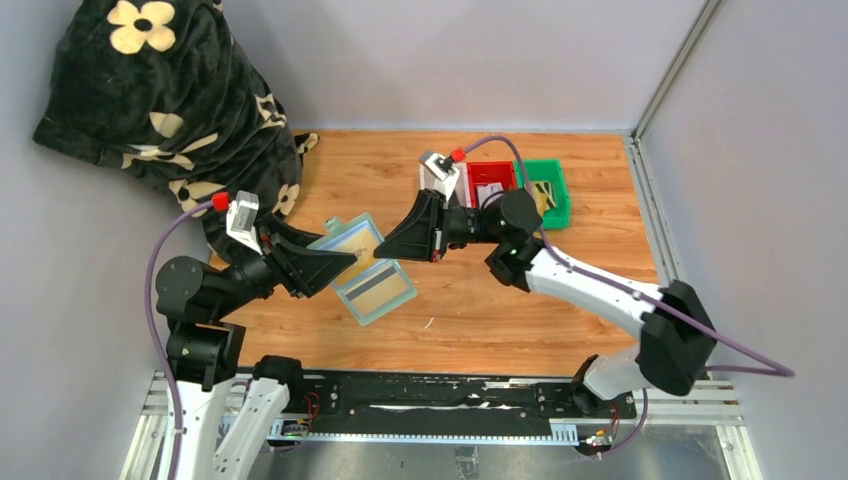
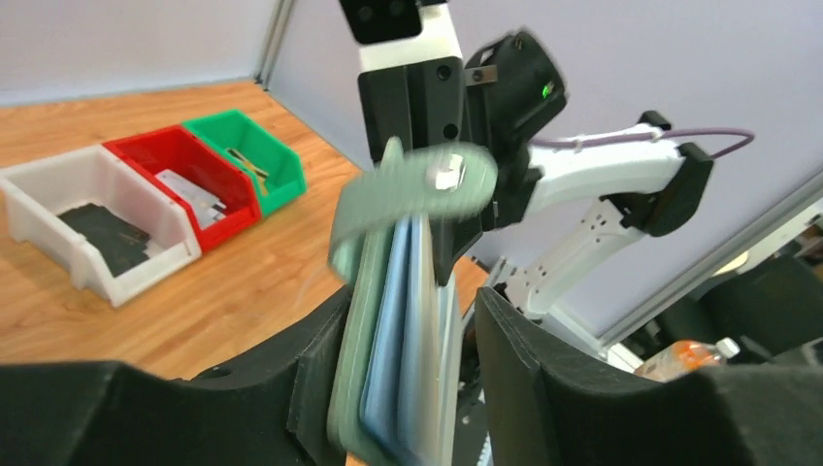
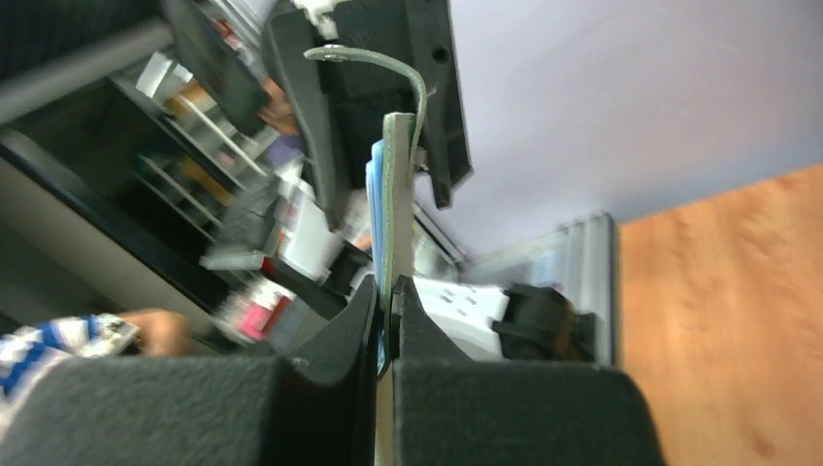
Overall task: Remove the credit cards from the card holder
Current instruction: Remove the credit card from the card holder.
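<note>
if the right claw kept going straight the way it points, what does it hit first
The right claw points left at the card holder it already pinches. Beyond that, likely the left claw, which grips the same holder from the opposite side. Depth is unclear.

Card holder (image 1: 362, 270) fills the gap between both tools.

Sage-green card holder (image 1: 357, 268) held open above the table, cards tucked inside.
</note>
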Robot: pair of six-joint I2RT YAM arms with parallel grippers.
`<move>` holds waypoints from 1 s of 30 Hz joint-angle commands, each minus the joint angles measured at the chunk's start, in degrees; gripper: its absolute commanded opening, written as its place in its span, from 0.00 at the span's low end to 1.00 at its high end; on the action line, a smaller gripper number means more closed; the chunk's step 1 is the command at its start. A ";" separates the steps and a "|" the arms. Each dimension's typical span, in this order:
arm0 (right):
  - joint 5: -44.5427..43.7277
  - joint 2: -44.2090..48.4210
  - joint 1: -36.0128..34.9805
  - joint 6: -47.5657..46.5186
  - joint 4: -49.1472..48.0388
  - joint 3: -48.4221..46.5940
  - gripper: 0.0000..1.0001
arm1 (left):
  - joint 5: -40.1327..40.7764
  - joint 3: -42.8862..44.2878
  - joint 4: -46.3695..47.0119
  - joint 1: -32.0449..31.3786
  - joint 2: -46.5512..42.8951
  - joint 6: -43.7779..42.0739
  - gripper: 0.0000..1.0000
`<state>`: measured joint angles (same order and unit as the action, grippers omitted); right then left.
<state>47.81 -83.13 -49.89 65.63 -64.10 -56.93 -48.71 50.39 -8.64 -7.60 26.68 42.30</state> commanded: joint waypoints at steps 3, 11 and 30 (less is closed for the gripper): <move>9.10 5.95 0.66 -35.76 59.10 -15.42 0.00 | -6.10 6.95 -10.42 -0.14 3.88 -10.04 0.53; 12.32 0.84 0.58 -48.15 81.55 -31.43 0.00 | -15.86 4.46 -7.97 -0.14 4.60 -8.50 0.46; 13.57 -4.42 0.16 -52.98 86.63 -41.51 0.27 | -17.98 4.53 -16.23 -0.14 4.91 -17.21 0.03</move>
<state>64.01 -87.72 -49.74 14.22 23.24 -95.98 -66.28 55.22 -23.33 -7.57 32.03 26.92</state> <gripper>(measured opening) 0.173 0.136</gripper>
